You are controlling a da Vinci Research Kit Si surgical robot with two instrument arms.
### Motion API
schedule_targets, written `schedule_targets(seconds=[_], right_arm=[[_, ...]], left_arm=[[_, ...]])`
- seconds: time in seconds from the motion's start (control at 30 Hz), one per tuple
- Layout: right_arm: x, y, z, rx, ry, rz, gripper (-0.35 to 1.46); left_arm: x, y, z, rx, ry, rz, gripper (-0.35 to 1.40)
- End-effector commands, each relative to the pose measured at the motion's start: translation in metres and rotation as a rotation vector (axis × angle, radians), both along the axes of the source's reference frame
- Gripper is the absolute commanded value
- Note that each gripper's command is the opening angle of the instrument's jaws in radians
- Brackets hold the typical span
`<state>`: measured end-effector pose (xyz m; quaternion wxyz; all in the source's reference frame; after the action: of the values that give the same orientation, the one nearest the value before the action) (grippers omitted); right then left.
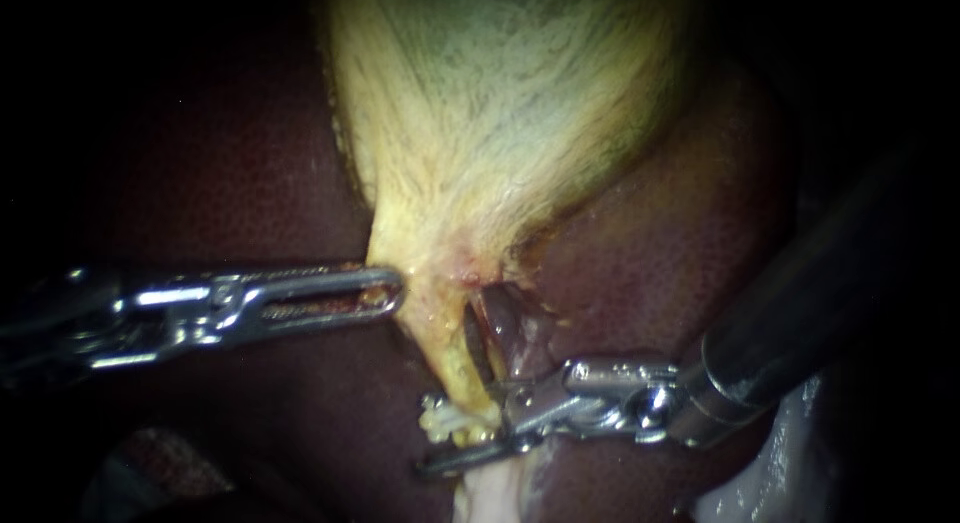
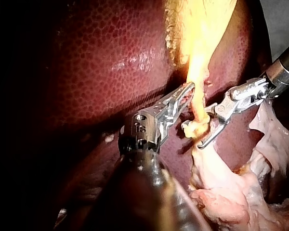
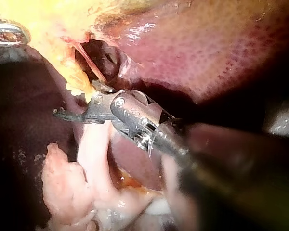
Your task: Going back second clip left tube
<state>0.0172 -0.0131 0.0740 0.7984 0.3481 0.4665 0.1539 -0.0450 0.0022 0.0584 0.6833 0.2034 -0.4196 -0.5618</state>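
The yellow gallbladder (image 1: 500, 103) narrows to a neck between dark lobes of liver (image 1: 660, 243). My left instrument (image 1: 390, 288) comes in level and is shut on the neck's left edge; it shows again in the left wrist view (image 2: 189, 91). From the neck the yellow left tube (image 1: 448, 358) runs down beside a dark slit. My right instrument (image 1: 432, 438) has its jaws open, one on each side of the tube's lower end (image 2: 209, 127). A pale knobbly lump (image 1: 443, 420) sits on the tube there; I cannot tell whether it is a clip.
A thin reddish strand (image 3: 89, 62) crosses the dark opening just ahead of my right instrument (image 3: 74, 98). Pale pink loose tissue (image 3: 86, 159) hangs under its jaws and also lies at the lower right (image 1: 750, 483). Liver surrounds the field on both sides.
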Motion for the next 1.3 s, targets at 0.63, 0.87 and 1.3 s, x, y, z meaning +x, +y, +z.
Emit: schedule_targets(seconds=[0.63, 0.87, 1.3], right_arm=[[0.0009, 0.0011, 0.0005, -0.144, 0.069, 0.016, 0.60], [0.0021, -0.0008, 0.0010, -0.137, 0.100, -0.012, 0.60], [-0.0001, 0.0018, 0.0007, -0.149, 0.093, 0.015, 0.59]], left_arm=[[-0.0001, 0.0000, -0.0002, 0.000, 0.000, -0.001, -0.35], [-0.0002, 0.0000, -0.0001, 0.000, 0.001, -0.001, -0.35], [0.0000, 0.0000, -0.0002, 0.000, 0.000, 0.000, -0.35]])
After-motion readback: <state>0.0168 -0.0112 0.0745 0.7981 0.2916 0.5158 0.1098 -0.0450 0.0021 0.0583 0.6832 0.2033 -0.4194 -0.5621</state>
